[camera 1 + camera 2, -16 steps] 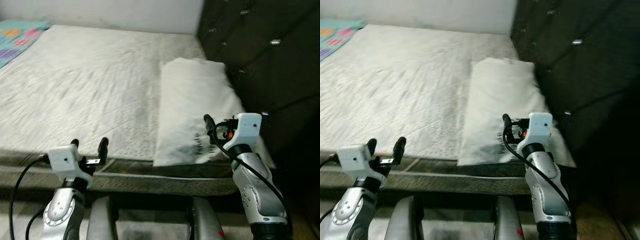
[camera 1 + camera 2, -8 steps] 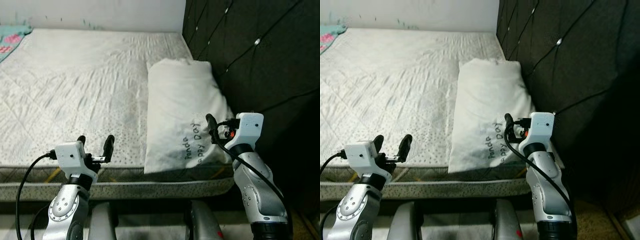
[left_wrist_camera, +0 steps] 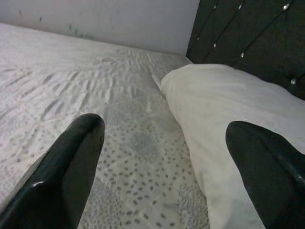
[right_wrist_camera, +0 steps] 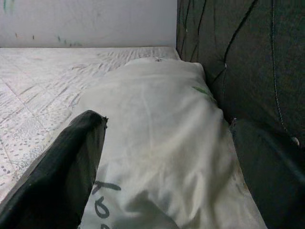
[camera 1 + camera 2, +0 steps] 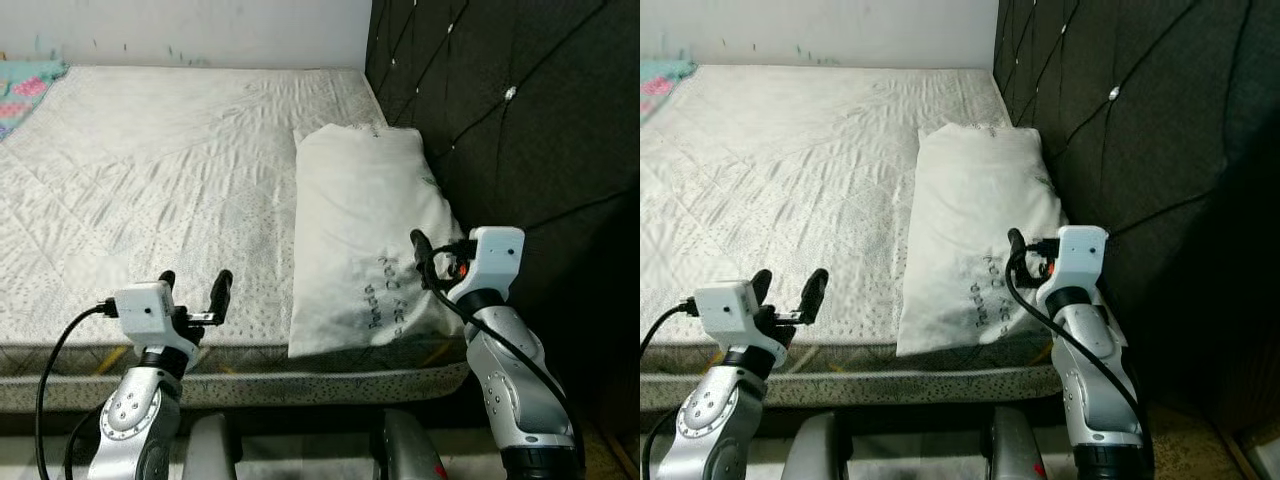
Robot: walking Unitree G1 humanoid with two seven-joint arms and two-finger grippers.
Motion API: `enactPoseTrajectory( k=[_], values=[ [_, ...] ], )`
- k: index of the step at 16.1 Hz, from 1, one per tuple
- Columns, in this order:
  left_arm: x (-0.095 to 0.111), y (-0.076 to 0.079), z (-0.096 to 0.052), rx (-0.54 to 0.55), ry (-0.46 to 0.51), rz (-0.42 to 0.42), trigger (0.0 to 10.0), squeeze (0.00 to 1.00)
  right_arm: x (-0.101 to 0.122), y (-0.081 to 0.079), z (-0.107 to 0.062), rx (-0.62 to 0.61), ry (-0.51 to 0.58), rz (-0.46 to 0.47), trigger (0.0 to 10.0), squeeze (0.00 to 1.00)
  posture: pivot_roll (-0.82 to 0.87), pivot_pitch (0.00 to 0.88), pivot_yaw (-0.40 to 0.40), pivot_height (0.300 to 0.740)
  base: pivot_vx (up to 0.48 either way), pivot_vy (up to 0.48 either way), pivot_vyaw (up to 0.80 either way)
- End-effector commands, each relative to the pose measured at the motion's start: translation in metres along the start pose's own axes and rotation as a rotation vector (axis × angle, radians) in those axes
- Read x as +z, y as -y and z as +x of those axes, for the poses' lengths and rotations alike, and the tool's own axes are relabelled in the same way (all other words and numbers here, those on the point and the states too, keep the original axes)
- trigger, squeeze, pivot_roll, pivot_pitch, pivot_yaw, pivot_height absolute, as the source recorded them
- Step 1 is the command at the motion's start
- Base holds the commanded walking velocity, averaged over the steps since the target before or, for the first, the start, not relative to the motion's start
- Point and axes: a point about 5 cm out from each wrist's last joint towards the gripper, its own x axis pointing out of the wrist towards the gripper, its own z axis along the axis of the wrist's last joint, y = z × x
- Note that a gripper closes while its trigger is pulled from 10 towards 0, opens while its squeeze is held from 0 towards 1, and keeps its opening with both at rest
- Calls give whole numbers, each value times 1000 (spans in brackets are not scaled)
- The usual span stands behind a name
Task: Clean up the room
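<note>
Two grippers are showing low in the head views, both raised in front of a bed. One white pillow (image 5: 365,230) is lying at the centre right of the frame, lengthwise along the right side of the mattress (image 5: 160,180), its right edge resting against the dark tufted headboard (image 5: 510,110) that is filling the upper right. Dark lettering is running across the pillow's near end, too small to read with certainty. The pillow's near corner is sitting at the mattress's front edge.

The left gripper (image 5: 193,292) is hovering at the lower left of the frame, just above the front edge of the mattress, its two black fingers (image 3: 66,171) spread wide apart with nothing between them; its wrist view is looking along the quilted mattress toward the pillow. The right gripper (image 5: 432,258) is hanging at the lower right, close over the pillow's near end beside the headboard. Its fingers (image 4: 62,176) are also standing apart in the wrist view, with the pillow lying in the gap ahead of them, not clasped.

A patterned blanket (image 5: 30,85) in teal is peeking in at the upper left corner, on the far side of the mattress.
</note>
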Motion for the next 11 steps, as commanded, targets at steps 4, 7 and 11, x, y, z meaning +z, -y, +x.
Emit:
enactPoseTrajectory(
  k=[4,7,11],
  values=[
    [-2,0,4,-3,-10,12,10000,0,2,0,3,11,9,-11,10000,0,-38,0,-9,666,0,0,0],
    [-1,0,5,-1,-6,9,10000,0,2,0,5,14,8,-15,10000,0,-36,0,-9,695,0,0,0],
    [-1,0,6,-3,-3,5,10000,0,2,0,5,9,11,-14,10000,0,-42,0,-5,738,0,0,0]
  ],
)
